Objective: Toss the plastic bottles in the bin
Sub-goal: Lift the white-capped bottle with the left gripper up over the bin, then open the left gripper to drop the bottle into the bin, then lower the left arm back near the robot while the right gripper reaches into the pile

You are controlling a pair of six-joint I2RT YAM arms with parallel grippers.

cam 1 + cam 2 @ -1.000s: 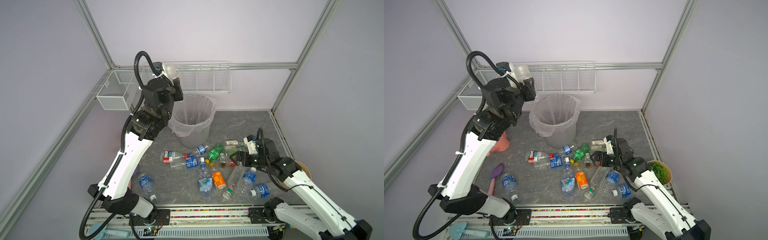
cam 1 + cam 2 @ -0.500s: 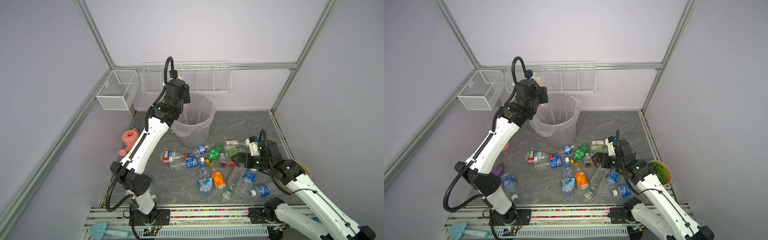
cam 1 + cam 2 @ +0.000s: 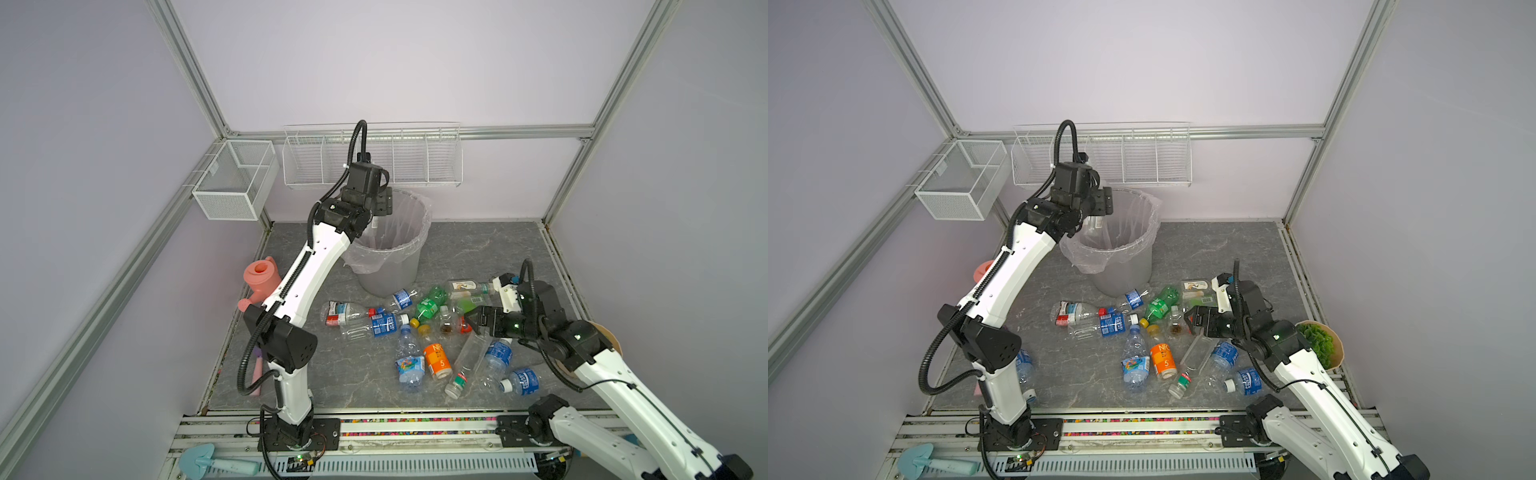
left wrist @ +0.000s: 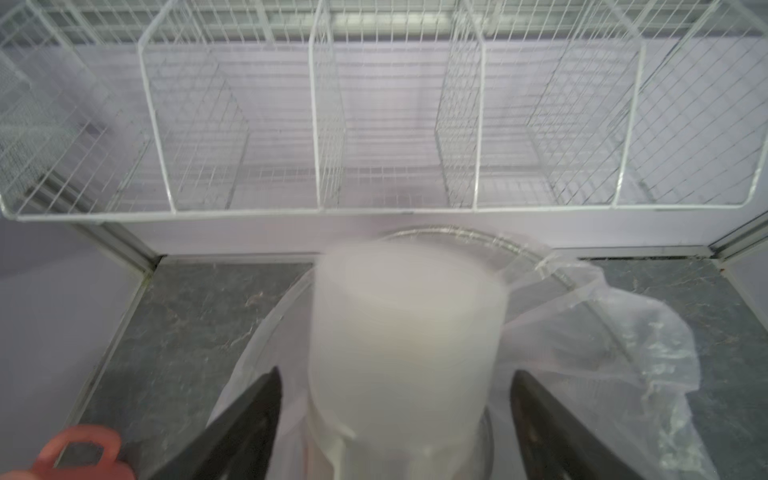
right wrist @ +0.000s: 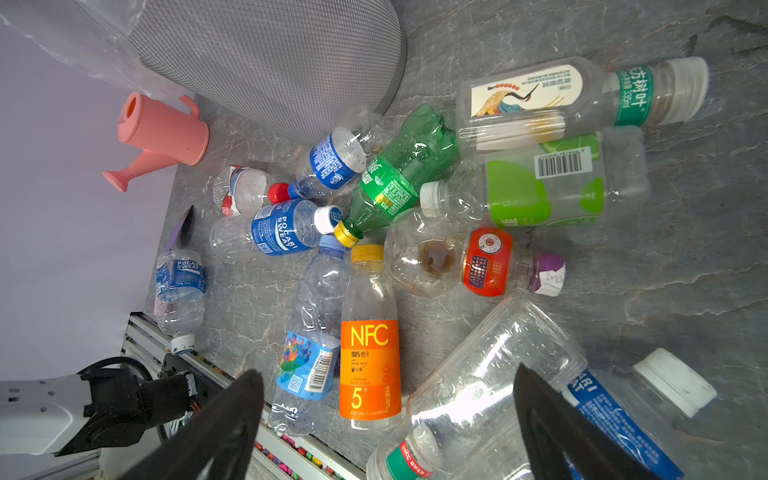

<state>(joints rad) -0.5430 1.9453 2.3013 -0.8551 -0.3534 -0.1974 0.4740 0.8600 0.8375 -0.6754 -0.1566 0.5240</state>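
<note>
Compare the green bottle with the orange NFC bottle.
The green bottle is tinted green throughout; the NFC bottle is clear with an orange label. The green bottle looks dented near its base; the NFC bottle looks undented. Both lie on their sides with yellow caps, the caps close together.

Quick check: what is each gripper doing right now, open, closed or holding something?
Left gripper: open; a blurred pale bottle sits free between the jaws, over the bin.
Right gripper: open, holding nothing.
</note>
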